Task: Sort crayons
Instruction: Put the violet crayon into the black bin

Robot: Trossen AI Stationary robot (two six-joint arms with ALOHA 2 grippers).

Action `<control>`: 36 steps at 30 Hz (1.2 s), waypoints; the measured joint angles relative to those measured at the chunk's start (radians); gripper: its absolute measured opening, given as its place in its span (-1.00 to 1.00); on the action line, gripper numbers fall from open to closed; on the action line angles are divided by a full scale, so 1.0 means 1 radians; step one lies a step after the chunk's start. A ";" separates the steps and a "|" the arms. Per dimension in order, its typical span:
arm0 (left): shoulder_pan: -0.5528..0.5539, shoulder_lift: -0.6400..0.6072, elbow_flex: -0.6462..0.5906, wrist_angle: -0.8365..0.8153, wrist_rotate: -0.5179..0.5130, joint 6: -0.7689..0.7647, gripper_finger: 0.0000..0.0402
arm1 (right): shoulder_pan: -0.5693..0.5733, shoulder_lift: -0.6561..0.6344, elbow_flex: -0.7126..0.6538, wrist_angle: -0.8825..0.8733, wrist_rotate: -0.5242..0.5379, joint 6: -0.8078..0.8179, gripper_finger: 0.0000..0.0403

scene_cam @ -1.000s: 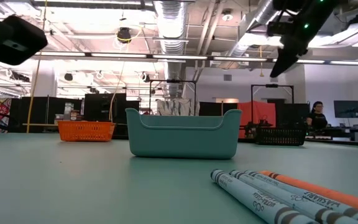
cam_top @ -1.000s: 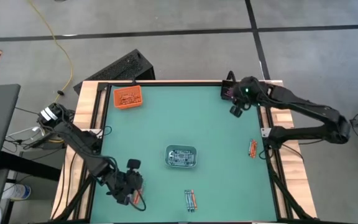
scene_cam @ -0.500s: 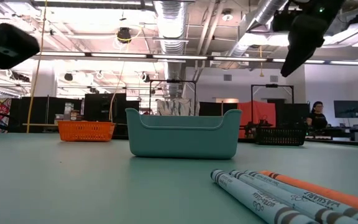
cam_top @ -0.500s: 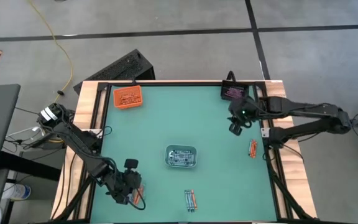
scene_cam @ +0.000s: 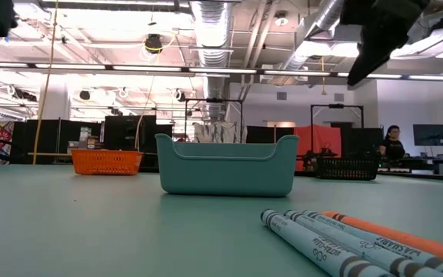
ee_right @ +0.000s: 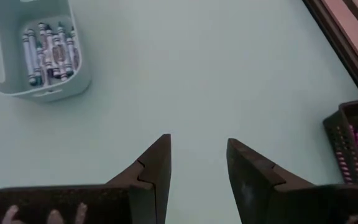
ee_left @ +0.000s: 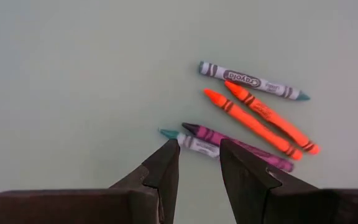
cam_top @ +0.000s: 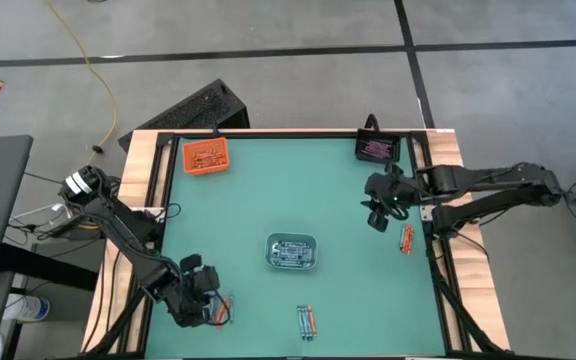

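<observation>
A: Left gripper (cam_top: 211, 305) — where, and what lies near it?

B: Lower left of the high view, low over the green table (cam_top: 248, 200). Fingers (ee_left: 164, 169) apart, nothing between them. Left wrist view: a loose cluster of crayons (ee_left: 247, 121) just ahead of the tips — a grey-blue one, two orange ones, a purple one, and a short grey-blue one (ee_left: 188, 141) lying nearest, its end in line with the gap. Cannot tell whether any finger touches it.

A: Right gripper (cam_top: 375, 212)?

B: Right of centre in the high view, raised off the table. Jaws parted, holding nothing; right wrist view shows only bare table between them.

A: Other crayons?

B: A small group (cam_top: 306, 320) at bottom centre of the high view, well apart from both grippers; the low view has them in its lower right. An orange pair (cam_top: 406, 237) at the right edge, just below the right gripper. Grey-blue ones fill the teal tray (cam_top: 291, 252) at centre. Pink ones sit in the black tray (cam_top: 376, 150), upper right. The orange tray (cam_top: 206, 157), upper left, holds orange ones.
</observation>
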 joint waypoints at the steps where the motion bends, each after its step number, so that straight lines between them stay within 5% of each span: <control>1: -0.006 0.000 0.000 0.003 -0.009 -0.038 -0.48 | 0.011 0.000 0.000 0.001 0.008 0.002 -0.27; 9: -0.047 0.014 0.000 0.005 -0.092 -0.289 -0.48 | 0.096 0.001 0.000 0.023 0.068 0.026 -0.27; 15: -0.052 0.155 0.010 -0.001 -0.013 -0.361 -0.48 | 0.166 0.001 0.000 0.022 0.098 0.062 -0.27; 26: -0.058 0.204 0.047 -0.059 0.007 -0.419 -0.48 | 0.275 0.001 0.000 0.018 0.144 0.133 -0.27; 36: -0.060 0.204 0.131 -0.068 -0.081 -0.380 -0.48 | 0.329 0.018 -0.001 0.020 0.180 0.159 -0.27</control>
